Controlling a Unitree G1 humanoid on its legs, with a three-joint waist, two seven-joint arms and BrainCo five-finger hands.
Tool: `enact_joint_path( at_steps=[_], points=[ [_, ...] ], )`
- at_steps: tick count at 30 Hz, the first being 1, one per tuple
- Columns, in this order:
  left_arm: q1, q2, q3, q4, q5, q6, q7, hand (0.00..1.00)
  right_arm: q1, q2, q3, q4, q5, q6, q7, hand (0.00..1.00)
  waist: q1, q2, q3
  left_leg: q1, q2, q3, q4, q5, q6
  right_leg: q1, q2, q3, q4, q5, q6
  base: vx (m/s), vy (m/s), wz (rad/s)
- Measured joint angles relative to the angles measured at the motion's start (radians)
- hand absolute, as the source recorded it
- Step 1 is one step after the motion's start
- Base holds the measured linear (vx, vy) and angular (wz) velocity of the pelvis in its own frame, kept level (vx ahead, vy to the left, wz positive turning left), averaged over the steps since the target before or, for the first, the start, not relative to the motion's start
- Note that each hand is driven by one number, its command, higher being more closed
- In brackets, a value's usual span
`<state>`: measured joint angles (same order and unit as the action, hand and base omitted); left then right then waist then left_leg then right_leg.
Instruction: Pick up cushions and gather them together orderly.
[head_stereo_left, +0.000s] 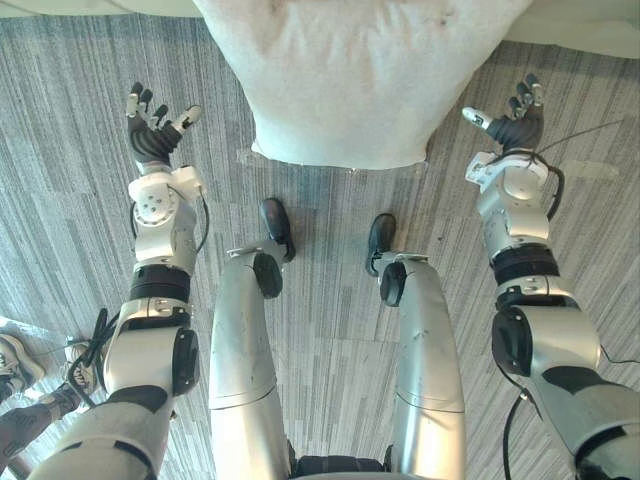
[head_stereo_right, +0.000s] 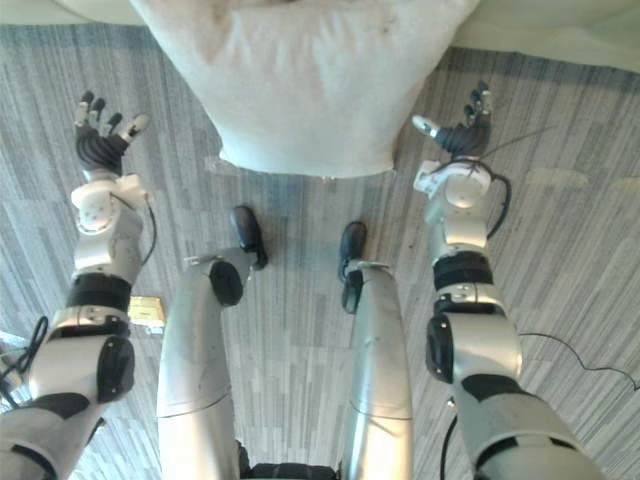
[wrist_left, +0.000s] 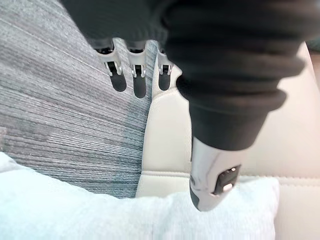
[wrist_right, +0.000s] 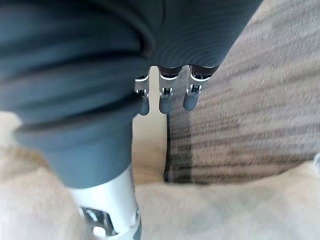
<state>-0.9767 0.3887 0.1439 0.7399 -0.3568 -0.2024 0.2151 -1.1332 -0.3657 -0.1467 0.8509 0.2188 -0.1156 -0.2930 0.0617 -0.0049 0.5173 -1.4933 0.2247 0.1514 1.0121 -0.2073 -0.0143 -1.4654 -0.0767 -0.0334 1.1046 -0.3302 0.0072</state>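
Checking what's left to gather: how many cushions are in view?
1: the white cushion lies on the cream sofa ahead, between the left hand and right hand. Others may be out of view.

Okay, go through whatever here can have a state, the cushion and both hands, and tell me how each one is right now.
cushion: lying on the sofa's edge, jutting out between the two hands, held by neither.
left hand: open, fingers spread, off the cushion's left side, not touching it.
right hand: open, fingers spread, off the cushion's right side, not touching it.
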Motion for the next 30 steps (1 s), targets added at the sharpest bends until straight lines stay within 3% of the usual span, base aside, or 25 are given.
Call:
enact_joint_path(
  at_steps=[7, 8, 9, 13, 20, 23, 30],
  points=[
    [-0.129, -0.031, -0.191, -0.036, 0.002, -0.012, 0.025, 0.0, -0.102, 0.025, 0.085, 0.0, 0.021, 0.0, -0.042, 0.0, 0.006, 0.0, 0.0, -0.043, -0.011, -0.012, -0.023, 0.018, -0.005, -0.039, -0.01, -0.017, -0.006, 0.005, -0.007, 0.0, 0.023, 0.1],
    [-0.144, -0.041, -0.216, -0.044, 0.005, -0.014, 0.027, 0.0, -0.107, 0.026, 0.093, 0.0, 0.023, 0.0, -0.044, 1.0, 0.006, 0.001, 0.0, -0.043, -0.012, -0.012, -0.026, 0.02, -0.006, -0.039, -0.01, -0.017, -0.008, 0.005, -0.007, 0.03, 0.031, 0.07],
    [-0.167, -0.059, -0.238, -0.044, 0.008, -0.015, 0.036, 1.0, -0.113, 0.032, 0.104, 0.0, 0.026, 0.0, -0.049, 1.0, 0.005, 0.001, 0.0, -0.042, -0.015, -0.012, -0.032, 0.024, -0.007, -0.039, -0.01, -0.017, -0.011, 0.005, -0.007, 0.02, 0.024, 0.05],
    [-0.188, -0.111, -0.26, -0.043, 0.011, -0.011, 0.107, 1.0, -0.118, 0.062, 0.121, -0.002, 0.06, -0.001, -0.079, 1.0, 0.002, 0.001, 0.0, -0.034, -0.019, -0.015, -0.055, 0.044, -0.016, -0.039, -0.009, -0.018, -0.014, 0.009, -0.015, 0.01, 0.012, 0.09],
    [-0.148, -0.101, -0.26, -0.052, -0.001, -0.01, 0.157, 1.0, -0.102, 0.079, 0.185, -0.014, 0.068, 0.004, -0.103, 1.0, -0.005, 0.001, -0.001, 0.033, -0.009, -0.035, -0.083, 0.063, -0.029, 0.038, 0.007, -0.04, -0.048, 0.024, -0.036, 0.0, 0.002, -0.03],
    [-0.077, -0.11, -0.26, -0.12, -0.001, -0.011, 0.17, 1.0, -0.014, 0.092, 0.187, -0.127, 0.069, 0.006, -0.111, 1.0, -0.005, 0.0, -0.002, 0.102, -0.005, -0.034, -0.095, 0.065, -0.032, 0.108, 0.012, -0.044, -0.069, 0.029, -0.033, 0.04, 0.006, -0.07],
    [0.203, -0.179, -0.271, -0.354, -0.001, -0.041, 0.173, 1.0, 0.322, 0.176, 0.18, -0.488, 0.059, -0.012, -0.14, 1.0, -0.021, -0.004, -0.03, 0.411, -0.007, -0.016, -0.243, 0.075, -0.046, 0.411, 0.026, -0.049, -0.218, 0.044, -0.033, 0.01, -0.009, -0.04]
  ],
)
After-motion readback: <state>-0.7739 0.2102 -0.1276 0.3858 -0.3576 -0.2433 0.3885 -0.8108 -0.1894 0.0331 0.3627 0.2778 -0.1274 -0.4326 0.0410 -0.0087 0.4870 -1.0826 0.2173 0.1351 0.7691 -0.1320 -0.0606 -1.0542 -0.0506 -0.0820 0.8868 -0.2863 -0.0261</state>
